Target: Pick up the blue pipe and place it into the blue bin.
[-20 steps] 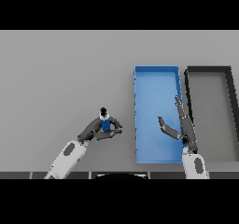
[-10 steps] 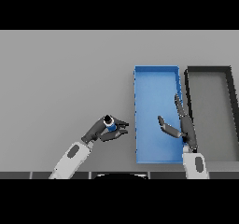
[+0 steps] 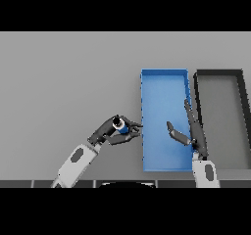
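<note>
Grey table, blue bin just right of centre, dark bin beside it at 3 o'clock. Left hand has its fingers clamped round the pipe, held just off the bin's left wall. From the fingers the bin lies at 3 o'clock, so I'd guess a short carry. Pipe's axis runs roughly 10-to-4. Right hand hangs over the bin, fingers spread.

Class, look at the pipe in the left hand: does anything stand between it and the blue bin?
Nothing visible does. The left hand holds the pipe just left of the blue bin; only bare table lies between. The right hand hovers open over the bin's right side.
</note>
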Tool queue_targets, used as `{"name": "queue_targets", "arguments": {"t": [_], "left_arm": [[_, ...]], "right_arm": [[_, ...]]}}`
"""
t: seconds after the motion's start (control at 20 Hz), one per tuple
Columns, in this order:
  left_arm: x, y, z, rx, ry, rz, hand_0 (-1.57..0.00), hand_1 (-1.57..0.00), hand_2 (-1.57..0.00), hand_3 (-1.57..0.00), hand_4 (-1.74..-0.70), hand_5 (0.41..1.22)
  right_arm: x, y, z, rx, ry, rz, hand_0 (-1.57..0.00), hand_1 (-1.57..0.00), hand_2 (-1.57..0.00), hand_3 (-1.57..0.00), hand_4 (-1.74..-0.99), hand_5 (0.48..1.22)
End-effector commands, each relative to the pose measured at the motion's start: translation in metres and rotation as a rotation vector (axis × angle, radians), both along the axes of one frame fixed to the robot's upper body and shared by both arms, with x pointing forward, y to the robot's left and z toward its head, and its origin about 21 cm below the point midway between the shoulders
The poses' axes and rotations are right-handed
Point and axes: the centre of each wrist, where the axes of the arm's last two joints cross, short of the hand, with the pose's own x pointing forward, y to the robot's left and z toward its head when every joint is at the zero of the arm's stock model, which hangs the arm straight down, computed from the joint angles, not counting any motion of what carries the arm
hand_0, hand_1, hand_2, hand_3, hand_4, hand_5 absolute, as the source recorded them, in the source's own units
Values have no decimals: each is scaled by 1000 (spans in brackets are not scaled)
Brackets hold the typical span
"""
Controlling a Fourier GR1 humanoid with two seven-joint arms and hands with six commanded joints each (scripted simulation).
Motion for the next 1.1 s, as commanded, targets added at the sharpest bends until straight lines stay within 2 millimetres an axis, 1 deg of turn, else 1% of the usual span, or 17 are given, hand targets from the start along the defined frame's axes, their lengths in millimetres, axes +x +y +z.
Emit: {"name": "queue_targets", "arguments": {"t": [0.0,0.05,0.1,0.15,0.3,0.4,0.45,0.5,0.55,0.6,0.65,0.7,0.75,0.8,0.85,1.0,1.05], "left_arm": [[-3,-2,-1,18,11,-9,-1564,-1565,-1566,-1566,-1466,1219],[-4,-3,0,23,15,-6,-1565,-1566,-1567,-1567,-1467,1219],[-2,-7,6,21,8,-11,-1566,-1567,-1568,-1568,-1467,1220],[-2,-4,3,28,10,-10,-1567,-1568,-1568,-1568,-1466,1220],[-5,-5,-2,34,15,-7,-1569,-1569,-1570,-1570,-1466,1220],[-2,-3,0,37,10,-1,-1570,-1570,-1570,-1570,-1466,1220],[-4,-5,0,37,17,-5,-1570,-1570,-1570,-1570,-1466,1220],[0,-6,0,50,20,-10,-1570,-1570,-1570,-1570,-1467,1220],[-1,-5,-1,37,11,-20,-1570,-1570,-1571,-1571,-1467,1220],[1,-2,2,39,11,-19,-1571,-1571,-1571,-1571,-1467,1221],[2,-5,2,41,11,-25,-1571,-1571,-1571,-1571,-1467,1221],[-1,-6,0,32,18,-34,-1571,-1571,-1571,-1571,-1467,1221],[0,-9,3,28,16,-35,-1571,-1571,-1571,-1571,-1467,1221],[-1,-9,3,23,14,-35,-1571,-1571,-1571,-1571,-1467,1221],[-2,-6,4,27,8,-39,-1571,-1571,-1571,-1571,-1467,1221],[-1,-7,3,47,11,-37,-1571,-1571,-1571,-1571,-1467,1221],[-3,-8,3,47,14,-40,-1571,-1571,-1571,-1571,-1467,1221]], "right_arm": [[0,-2,1,3,-5,-3,1,1,1,1,-1158,643],[0,-4,0,11,2,-14,1,1,1,1,-1155,642],[1,-2,1,7,-8,-6,1,1,1,1,-1151,643],[-5,1,0,2,-18,-19,1,1,1,1,-1145,643],[-36,10,2,-18,-48,-121,1,1,1,1,-1138,643],[-59,13,5,-34,-55,-222,1,1,1,1,-1188,643],[-66,17,12,-39,-66,-252,1,1,1,1,-1191,642],[-68,20,12,-42,-55,-269,1,1,-2,1,-1184,642],[-74,21,16,-46,-72,-264,1,1,-20,1,-1187,642],[-75,23,23,22,-120,-217,1,-2,-41,1,-1195,648],[-77,23,28,98,-130,-160,1,-12,-67,0,-1198,641],[-76,25,38,162,-121,-88,1,-22,-89,-1,-1202,624],[-74,22,45,179,-78,-34,1,-25,-106,-1,-1209,609],[-67,22,54,180,-16,20,1,-29,-120,-1,-1215,607],[-63,21,59,187,29,72,1,-23,-118,-1,-1224,600],[-48,22,89,159,44,243,1,-11,-106,0,-1247,568],[-42,29,97,148,51,274,1,-9,-104,0,-1255,560]]}}
